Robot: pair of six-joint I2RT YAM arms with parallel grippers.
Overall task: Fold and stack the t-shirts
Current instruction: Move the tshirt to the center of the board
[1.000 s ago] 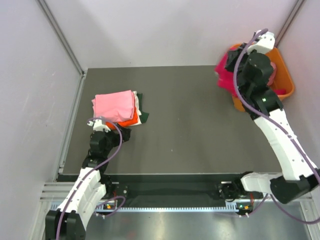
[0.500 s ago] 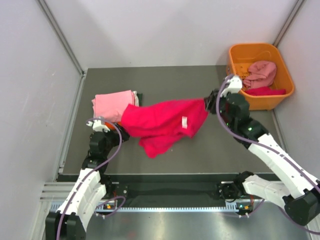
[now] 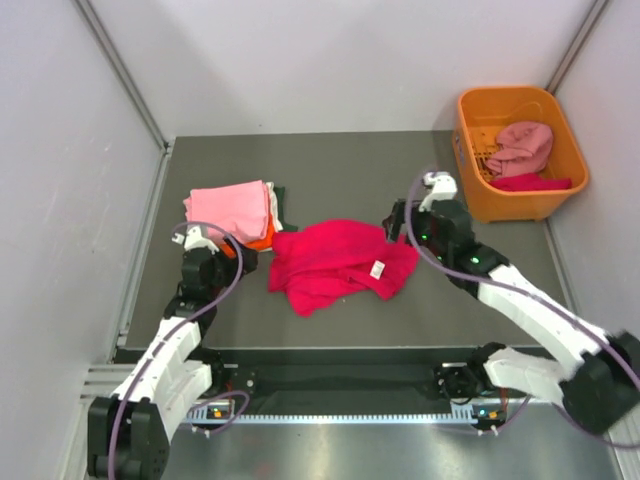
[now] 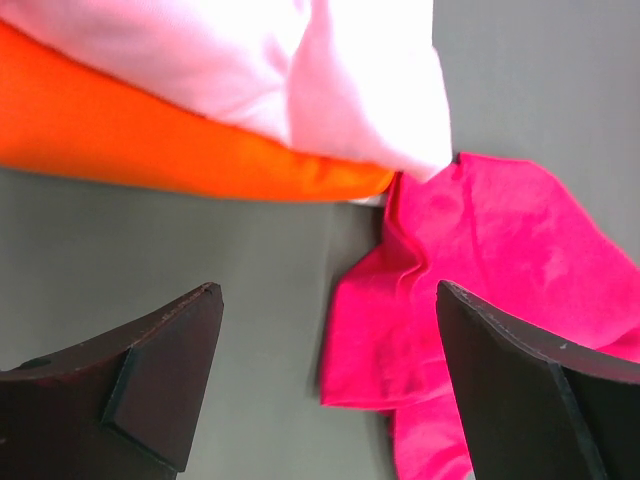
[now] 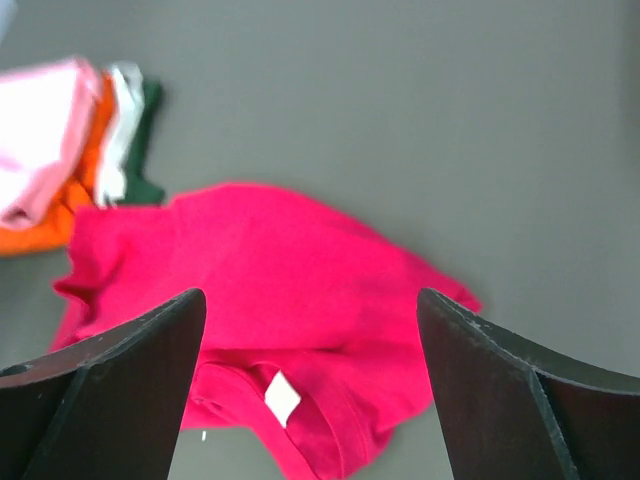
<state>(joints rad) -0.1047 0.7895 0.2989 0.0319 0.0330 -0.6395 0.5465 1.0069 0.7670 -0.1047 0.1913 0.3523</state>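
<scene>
Three pale walls enclose the grey table (crimson t-shirt crumpled there); left gripper, right gripper spread.

Left arm reaches forward from base; left gripper low, jaws spread wide, nothing between. Right arm stretched forward-left; right gripper angled down, jaws wide apart, empty.

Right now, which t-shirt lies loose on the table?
The crimson-pink one, crumpled mid-table, white label showing; the rest sit in the folded stack or the orange basket.
</scene>
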